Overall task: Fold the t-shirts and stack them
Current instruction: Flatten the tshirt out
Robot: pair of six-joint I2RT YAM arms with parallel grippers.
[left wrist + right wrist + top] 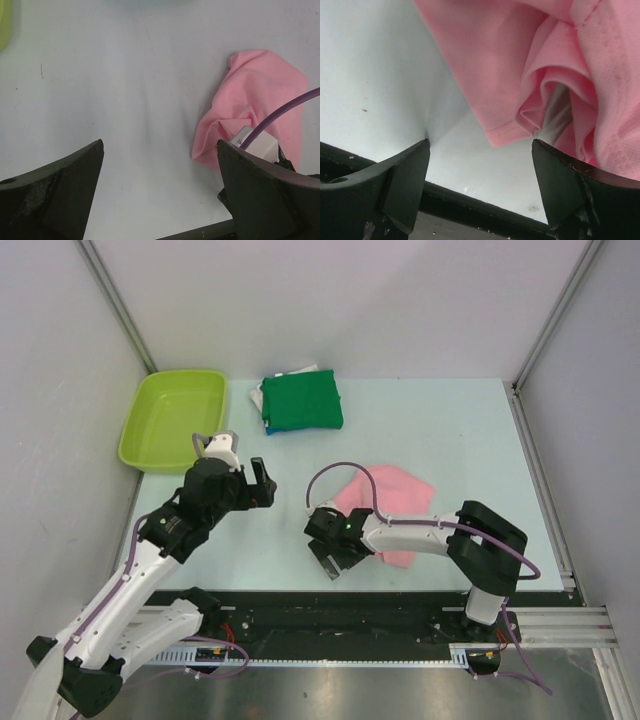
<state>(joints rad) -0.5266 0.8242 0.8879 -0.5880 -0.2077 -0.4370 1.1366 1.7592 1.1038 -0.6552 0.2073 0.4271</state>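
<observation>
A crumpled light pink t-shirt (392, 502) lies on the table right of centre; it also shows in the left wrist view (255, 107) and the right wrist view (520, 65). A stack of folded shirts with a dark green one on top (300, 400) sits at the back, with white and blue edges showing at its left side. My right gripper (330, 552) is open and empty, low over the table at the pink shirt's near left corner; the hem lies just ahead of the fingers. My left gripper (262, 483) is open and empty, raised left of the shirt.
A lime green plastic tub (172, 418) stands at the back left, and its edge shows in the left wrist view (5, 25). The right arm's purple cable (340, 472) loops over the pink shirt. The table's black front rail (350, 600) runs close on the near side of my right gripper. Grey walls enclose the table.
</observation>
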